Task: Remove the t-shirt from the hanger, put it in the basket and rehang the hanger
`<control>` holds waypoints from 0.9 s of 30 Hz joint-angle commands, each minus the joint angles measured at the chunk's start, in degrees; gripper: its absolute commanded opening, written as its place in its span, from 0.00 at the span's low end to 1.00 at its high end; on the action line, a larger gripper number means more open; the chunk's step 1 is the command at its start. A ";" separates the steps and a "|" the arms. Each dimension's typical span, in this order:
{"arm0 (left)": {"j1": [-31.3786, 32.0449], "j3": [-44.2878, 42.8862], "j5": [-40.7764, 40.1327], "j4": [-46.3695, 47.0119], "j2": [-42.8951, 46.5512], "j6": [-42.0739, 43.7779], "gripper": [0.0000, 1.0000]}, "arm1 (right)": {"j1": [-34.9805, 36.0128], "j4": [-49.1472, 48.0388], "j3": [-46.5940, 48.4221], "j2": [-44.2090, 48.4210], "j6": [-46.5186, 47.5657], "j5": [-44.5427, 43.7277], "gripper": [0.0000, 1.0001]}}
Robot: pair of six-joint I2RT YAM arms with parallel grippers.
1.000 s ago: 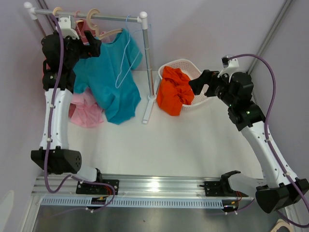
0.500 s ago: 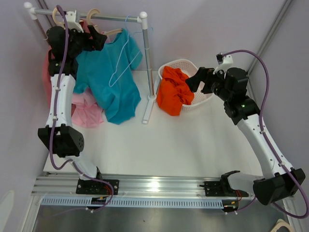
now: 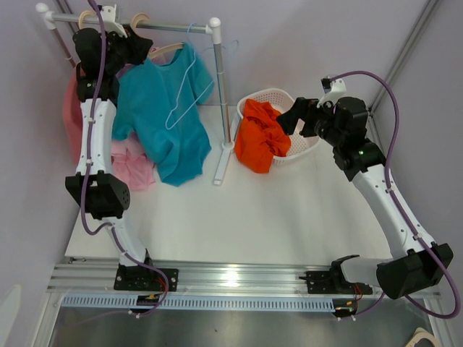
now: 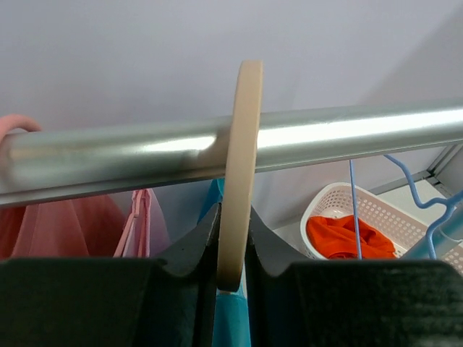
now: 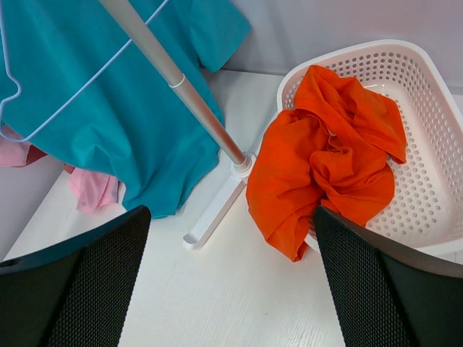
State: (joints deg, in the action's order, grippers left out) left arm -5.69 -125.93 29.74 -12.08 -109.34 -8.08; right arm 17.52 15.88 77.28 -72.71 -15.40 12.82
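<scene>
Jaws of the left gripper point(image 3: 137, 45) are seen closed narrow on the hook of the wooden hanger point(image 4: 242, 144), w/ one black finger pressed to each side of it in the left wrist cam. The hook is looped over the metal rail point(image 4: 347, 130), and the gripper is held up at the rail's left part, just under it. The teal t-shirt point(image 3: 163, 116) is draped on that hanger. Its hem is let down near the table point(image 3: 275, 217), though contact can't be confirmed from the top cam. A blue wire hanger point(image 5: 87, 76) is laid against the shirt's front, apparently hooked on the rail further right.

Pink garments point(image 3: 130, 170) are bunched to the left of and below the shirt, partly hidden by the left arm.

Jaws of the right gripper point(image 3: 289, 121) are spread wide w/ nothing btw. them, and the gripper is held above the table near the white basket point(image 3: 271, 92), apart from it. An orange cloth point(image 5: 325, 159) is heaped in the basket, w/ part spilled over the rim toward the rack's upright post point(image 5: 173, 79). The post's foot is set on the table btw. the shirt and the basket.
</scene>
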 commanded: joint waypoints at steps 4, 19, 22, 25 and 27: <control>0.07 -4.32 2.34 1.17 -1.05 -0.80 0.01 | -0.20 -2.34 2.27 -0.24 0.28 1.59 1.00; 5.07 -7.06 -12.06 -1.27 7.29 2.19 0.01 | -0.03 -2.34 1.39 0.02 -0.95 2.56 1.00; 9.19 -0.23 -25.30 -3.39 12.03 2.54 0.01 | 1.72 -2.52 1.04 0.11 -0.60 1.69 0.99; 14.54 10.13 -42.84 -2.26 19.06 3.76 0.01 | 5.23 -1.99 1.91 -1.11 1.24 -0.60 0.99; 17.54 15.44 -50.61 0.81 23.53 6.40 0.01 | 6.64 -1.99 2.61 -1.73 1.07 -0.25 0.99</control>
State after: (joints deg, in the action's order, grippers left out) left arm 7.97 -115.09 -2.48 -16.05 -92.60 -5.26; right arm 21.82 15.57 77.41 -73.34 -15.35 13.15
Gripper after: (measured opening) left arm 0.058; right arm 0.993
